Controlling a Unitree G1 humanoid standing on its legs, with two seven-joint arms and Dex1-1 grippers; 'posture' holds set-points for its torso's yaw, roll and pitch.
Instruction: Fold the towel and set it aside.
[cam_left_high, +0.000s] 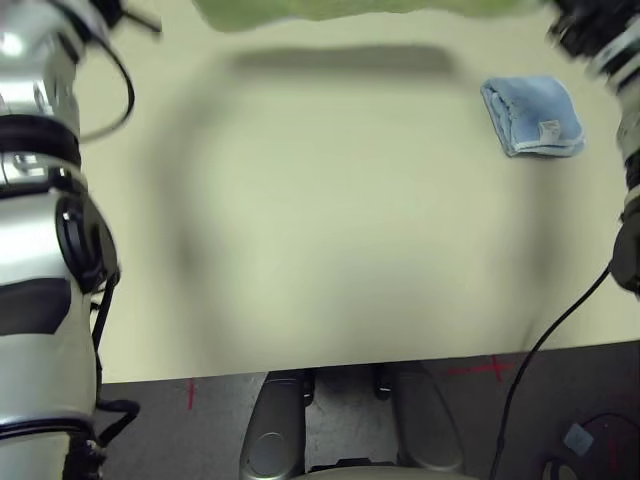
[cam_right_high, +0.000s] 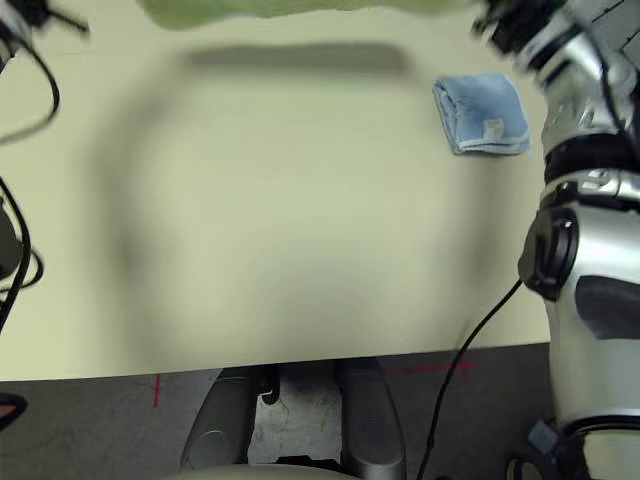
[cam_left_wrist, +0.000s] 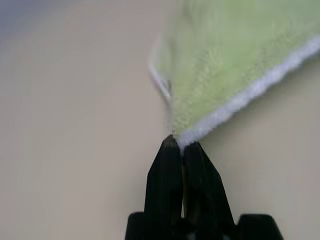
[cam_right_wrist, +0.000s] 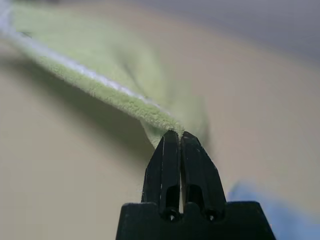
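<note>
While the left gripper (cam_left_wrist: 181, 142) has its two black fingers (cam_left_wrist: 165, 175) pressed together on a corner of the towel (cam_left_wrist: 235, 60), the light green terry cloth fans away from the fingertips, its white stitched edging running off along one side. Beneath that corner lies the bare cream table (cam_left_high: 330, 250), and the cloth hangs clear of it there.

Seen from the head, the towel stretches as a blurred green band along the far edge of the table, from the left arm's side across to the right arm's side, with a soft dark shadow on the tabletop just nearer than it. The silver left forearm (cam_left_high: 40, 200) fills the near left, with black cables looping beside it.

Further right, a smaller light blue towel (cam_left_high: 533, 115) lies folded on the table, flat, with a small white tag on its near edge. It sits near the right end of the green band but apart from it.

At the right, the right gripper (cam_right_wrist: 179, 134) is likewise clamped on the green cloth, fingers closed on an edge or corner where the cloth bunches into a fold; the white edging runs away from the grip. A corner of the blue towel shows on the table below that gripper. The right forearm (cam_right_high: 590, 250) stands at the near right with a black cable trailing over the table's front edge. No container is on the table.
</note>
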